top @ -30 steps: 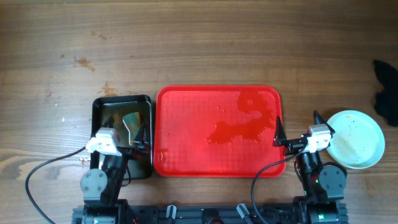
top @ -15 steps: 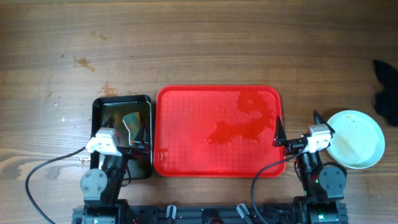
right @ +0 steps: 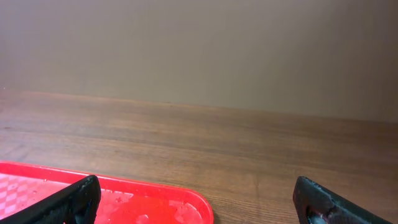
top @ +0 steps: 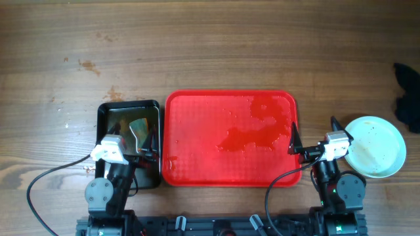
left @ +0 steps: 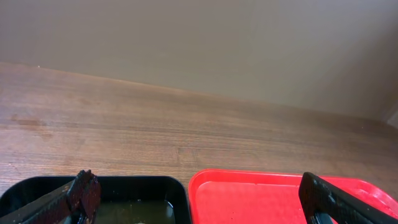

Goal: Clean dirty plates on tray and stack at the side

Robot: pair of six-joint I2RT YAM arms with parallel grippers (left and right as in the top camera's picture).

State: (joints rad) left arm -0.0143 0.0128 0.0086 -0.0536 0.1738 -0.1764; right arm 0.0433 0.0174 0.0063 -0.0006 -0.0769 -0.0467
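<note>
The red tray (top: 230,105) lies at the table's middle front, wet and with no plates on it. It also shows in the left wrist view (left: 261,199) and the right wrist view (right: 124,202). A stack of pale blue-white plates (top: 375,145) stands on the table right of the tray. My left gripper (top: 152,145) is open and empty over the black tray's right edge; in its own view (left: 199,196) its fingers straddle both trays. My right gripper (top: 314,134) is open and empty between the red tray's right rim and the plates, and shows in its own view (right: 199,199).
A narrow black glossy tray (top: 111,115) holding murky liquid sits against the red tray's left side, also in the left wrist view (left: 124,202). A black cloth-like thing (top: 408,98) lies at the right edge. Bare wooden table stretches behind the trays.
</note>
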